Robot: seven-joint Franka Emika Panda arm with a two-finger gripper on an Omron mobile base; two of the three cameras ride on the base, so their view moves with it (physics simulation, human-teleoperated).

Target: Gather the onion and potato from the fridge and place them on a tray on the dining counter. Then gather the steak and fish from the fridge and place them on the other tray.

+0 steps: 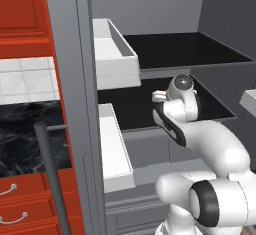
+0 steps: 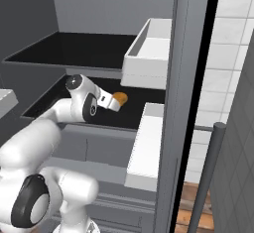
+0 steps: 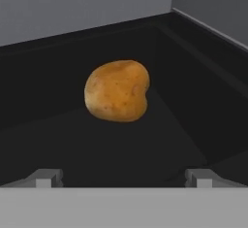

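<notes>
In the left base view, the far left holds red cabinets (image 1: 22,24) above and red drawers (image 1: 22,199) below, with the black, white-veined tabletop (image 1: 25,129) between them. A grey bar handle (image 1: 50,174) rises at lower left beside the open door's edge. Right of it, the fridge (image 1: 85,104) stands open: two white door bins (image 1: 116,59) jut from the door, and black inner shelves (image 1: 200,49) run toward the right edge. The arm (image 1: 210,149) reaches in from the lower right over the lower shelf.

In the right base view the arm's hand sits just left of centre, and the potato (image 2: 119,97) shows just beyond it on the lower shelf, short of the door bins at centre right.

In the hand view the potato (image 3: 116,90) lies upper centre on the black shelf floor, with bare floor on every side; the shelf's back edge runs along the top and its side wall along the upper right. The gripper (image 3: 123,177) has its jaws spread wide, holding nothing, each tip well clear of the potato.
</notes>
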